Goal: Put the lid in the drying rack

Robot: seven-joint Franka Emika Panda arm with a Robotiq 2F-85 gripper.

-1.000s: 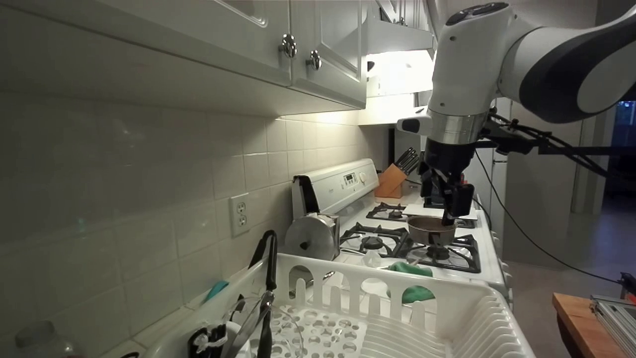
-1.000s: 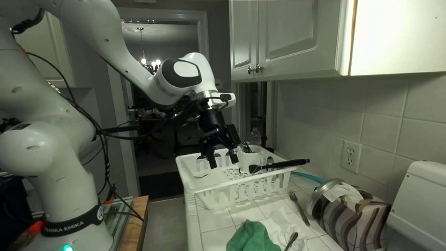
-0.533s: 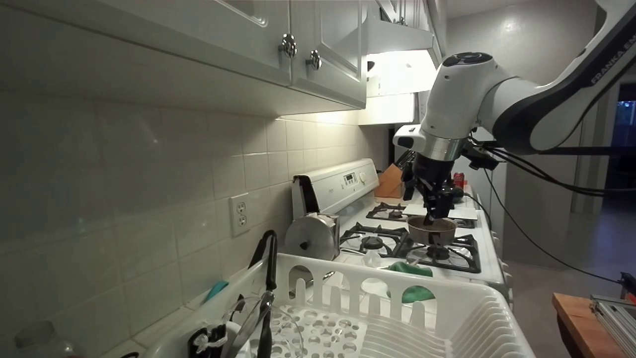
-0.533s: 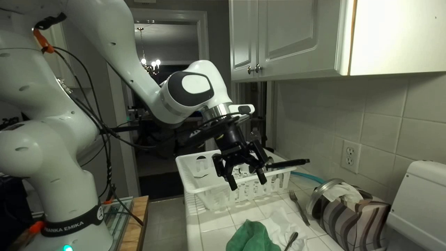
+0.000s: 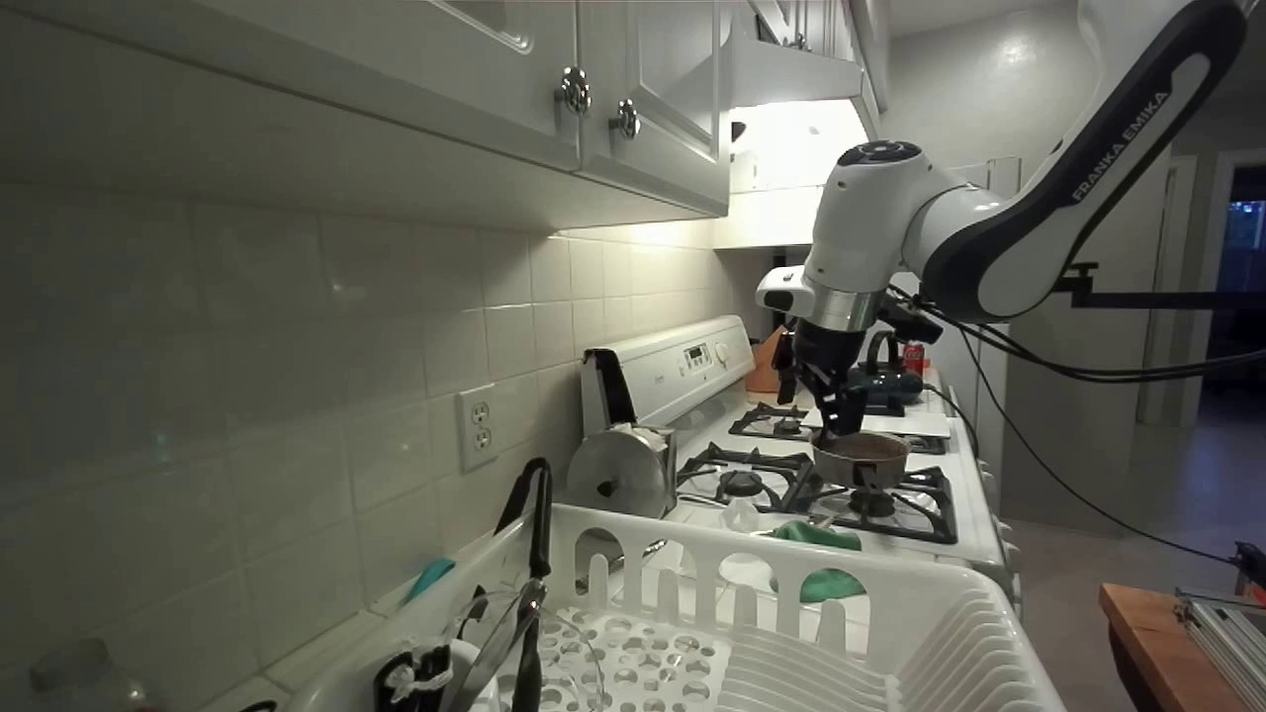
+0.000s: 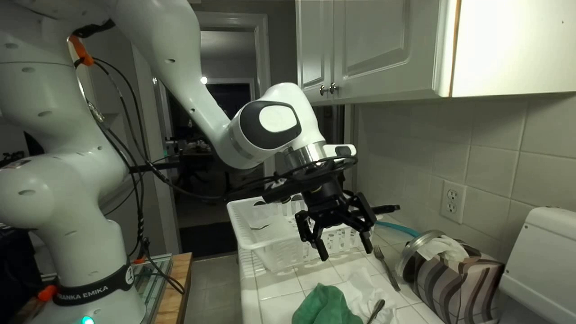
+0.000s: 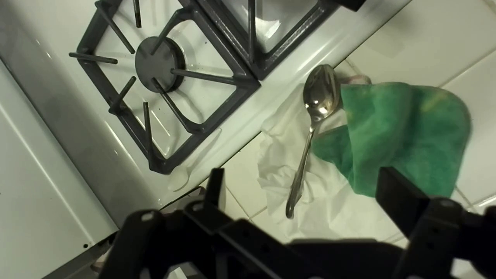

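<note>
The shiny silver lid [image 5: 618, 467] leans upright against a striped tissue box [image 6: 456, 288]. The lid shows nearly edge-on in an exterior view [image 6: 410, 251], and I cannot make it out in the wrist view. The white drying rack [image 6: 270, 245] stands on the tiled counter, and its slotted rim is close in an exterior view [image 5: 762, 539]. My gripper [image 6: 345, 253] is open and empty, tilted above the counter between the rack and the lid, apart from both. In the wrist view my gripper [image 7: 305, 186] has its fingers wide apart over the counter.
A spoon [image 7: 321, 91], a green cloth [image 7: 410, 135] and crumpled white paper [image 7: 341, 209] lie below the gripper. A fork [image 6: 386, 267] lies beside the lid. A pan [image 5: 860, 460] sits on the stove [image 5: 712, 396]. A black handle [image 6: 387, 209] sticks out over the rack's edge.
My open gripper has moved from over the rack toward the wall and the lid, and lower, tilting more. The lid and rack have not moved.
</note>
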